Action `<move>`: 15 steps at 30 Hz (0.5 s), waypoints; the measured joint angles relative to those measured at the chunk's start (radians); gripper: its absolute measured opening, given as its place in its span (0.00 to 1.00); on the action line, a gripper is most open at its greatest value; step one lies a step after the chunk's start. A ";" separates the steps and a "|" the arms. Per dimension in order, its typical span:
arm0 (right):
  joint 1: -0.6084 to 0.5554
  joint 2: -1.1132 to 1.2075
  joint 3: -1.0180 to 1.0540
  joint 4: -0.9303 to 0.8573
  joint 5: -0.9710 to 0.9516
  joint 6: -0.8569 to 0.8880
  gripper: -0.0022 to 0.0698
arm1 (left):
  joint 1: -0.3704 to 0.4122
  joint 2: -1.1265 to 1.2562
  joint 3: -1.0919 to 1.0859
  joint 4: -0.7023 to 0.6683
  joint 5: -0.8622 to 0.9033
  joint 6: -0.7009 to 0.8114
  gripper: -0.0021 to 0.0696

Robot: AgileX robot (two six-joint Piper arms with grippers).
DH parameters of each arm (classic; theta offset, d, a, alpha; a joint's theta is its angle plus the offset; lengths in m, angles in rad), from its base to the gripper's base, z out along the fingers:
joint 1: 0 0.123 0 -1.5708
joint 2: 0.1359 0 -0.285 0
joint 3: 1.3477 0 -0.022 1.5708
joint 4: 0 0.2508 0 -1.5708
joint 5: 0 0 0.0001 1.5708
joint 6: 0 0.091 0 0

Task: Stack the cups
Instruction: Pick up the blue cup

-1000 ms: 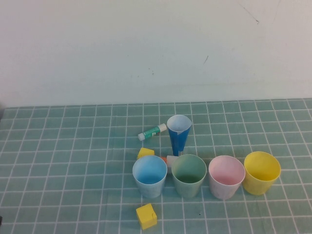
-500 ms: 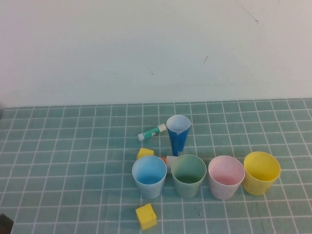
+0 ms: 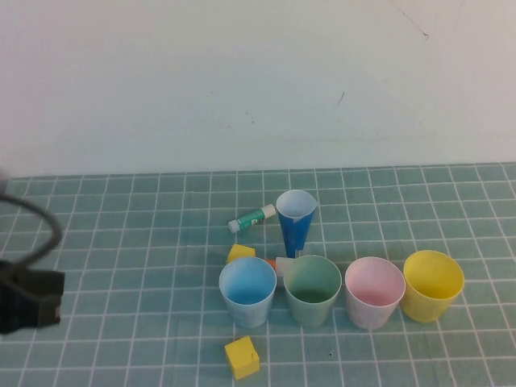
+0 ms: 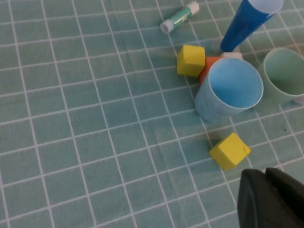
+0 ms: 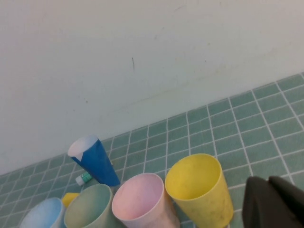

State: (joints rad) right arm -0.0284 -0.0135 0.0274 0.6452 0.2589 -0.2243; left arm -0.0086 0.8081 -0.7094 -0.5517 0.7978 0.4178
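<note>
1. Cups sit apart from both grippers: the left gripper [image 4: 270, 202] hangs pressed together and empty above the tiled table [image 3: 121, 242] at its left edge, far to the left of a loose yellow cube [image 4: 230, 150]; the right gripper [image 5: 275, 204], also pressed together and empty, shows only in its wrist view, beside the yellow cup [image 3: 433, 285].
2. Four cups stand upright, mouths up, unstacked, in a row: light blue cup [image 3: 247, 291], green cup [image 3: 312, 289], pink cup [image 3: 374, 292], then yellow.
3. Small objects behind the blue cup are partly hidden.
4. All four are wide, tapered, pastel plastic.
</note>
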 joint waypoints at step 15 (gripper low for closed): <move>0.000 0.000 0.000 0.017 0.020 -0.002 0.03 | -0.402 0.647 -0.458 0.479 0.095 -0.257 0.02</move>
State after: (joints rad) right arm -0.0284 -0.0135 0.0274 0.6625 0.2790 -0.2262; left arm -0.4108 1.4551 -1.1675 -0.0725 0.8930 0.1609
